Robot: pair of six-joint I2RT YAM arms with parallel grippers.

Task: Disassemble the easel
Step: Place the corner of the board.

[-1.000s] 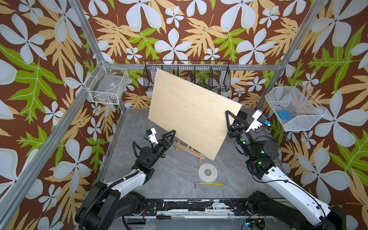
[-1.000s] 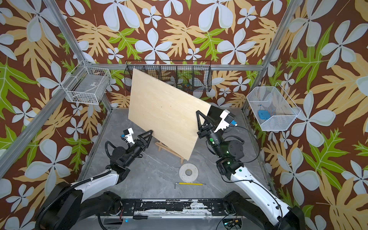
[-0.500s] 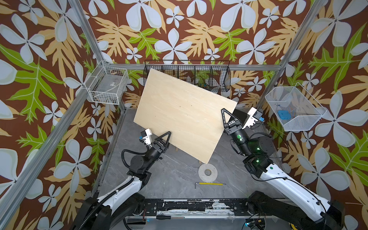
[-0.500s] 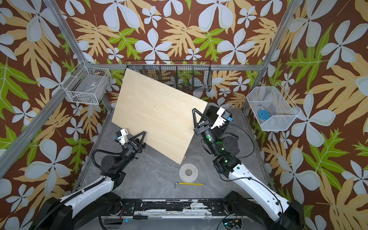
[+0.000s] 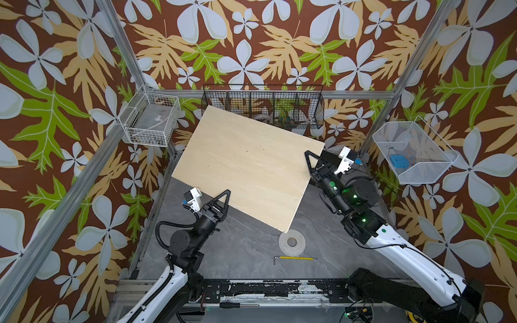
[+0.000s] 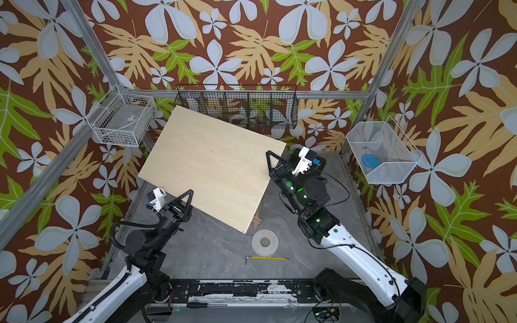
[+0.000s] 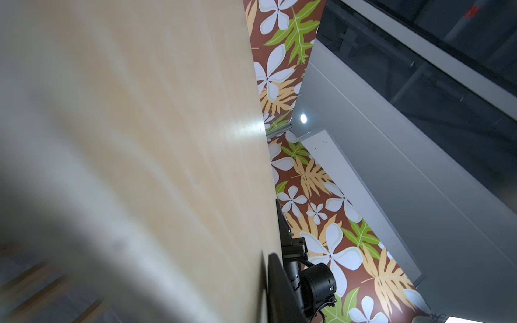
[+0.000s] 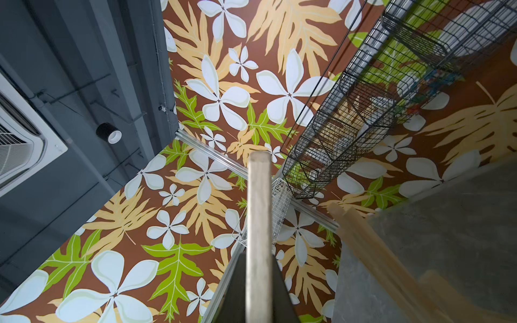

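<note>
The easel (image 6: 256, 219) is almost wholly hidden under the tilted plywood board (image 5: 246, 165). Only a tip of pale slats is seen at the board's lower corner, on the grey table (image 5: 240, 246). The board's near edge is clamped by the left gripper (image 5: 226, 193), its right edge by the right gripper (image 5: 308, 154). A blue block (image 5: 398, 161) is seen in the white mesh basket (image 5: 425, 173), and mixed items are seen in the black wire basket (image 5: 218, 98).

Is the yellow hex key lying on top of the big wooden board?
No, the yellow hex key lies on the grey table, well apart from the board.
</note>
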